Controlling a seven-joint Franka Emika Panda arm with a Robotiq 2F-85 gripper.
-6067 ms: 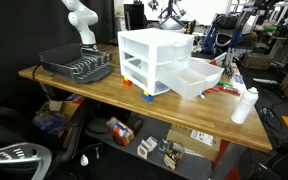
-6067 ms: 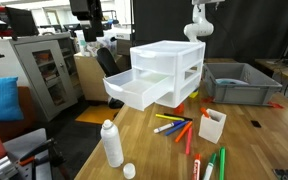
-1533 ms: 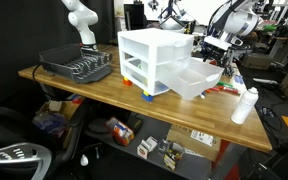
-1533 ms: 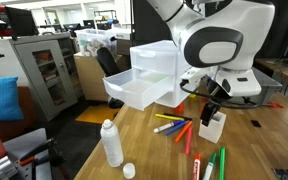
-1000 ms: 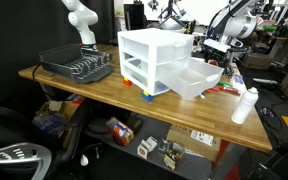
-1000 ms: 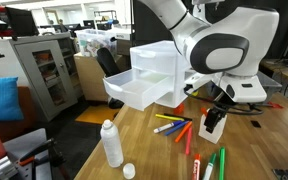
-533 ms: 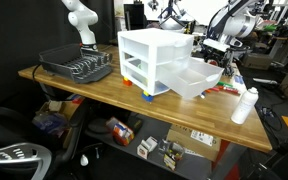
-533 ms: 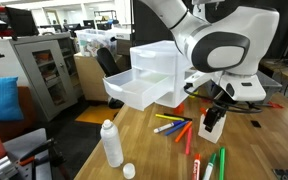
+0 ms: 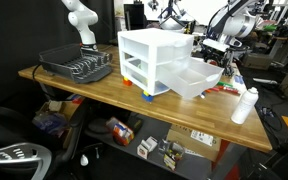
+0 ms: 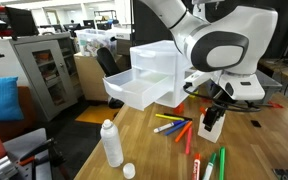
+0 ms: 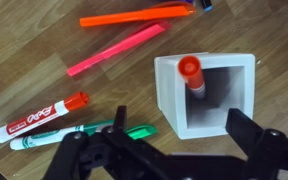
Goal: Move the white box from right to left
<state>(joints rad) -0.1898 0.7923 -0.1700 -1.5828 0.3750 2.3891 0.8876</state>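
The white box (image 11: 168, 92) is a small open-topped carton standing upright on the wooden table, with a red-capped marker (image 11: 191, 71) inside it. It also shows in an exterior view (image 10: 212, 126), to the right of the drawer unit. My gripper (image 11: 184, 128) is open directly above the box, one dark finger on each side of it, with no clear contact. In an exterior view the gripper (image 10: 214, 107) hangs just over the box. In an exterior view the gripper (image 9: 215, 48) is behind the drawer unit, which hides the box.
Loose markers lie around the box: orange (image 11: 144, 15), pink (image 11: 119, 50), red-capped white (image 11: 39, 118), green (image 11: 74, 135). A white drawer unit (image 10: 164, 75) has one drawer pulled out. A white bottle (image 10: 112, 143) and a grey bin (image 10: 239, 82) also stand on the table.
The arm came down from higher up and settled over the white box. Over the last second it has barely moved; the box has not moved.
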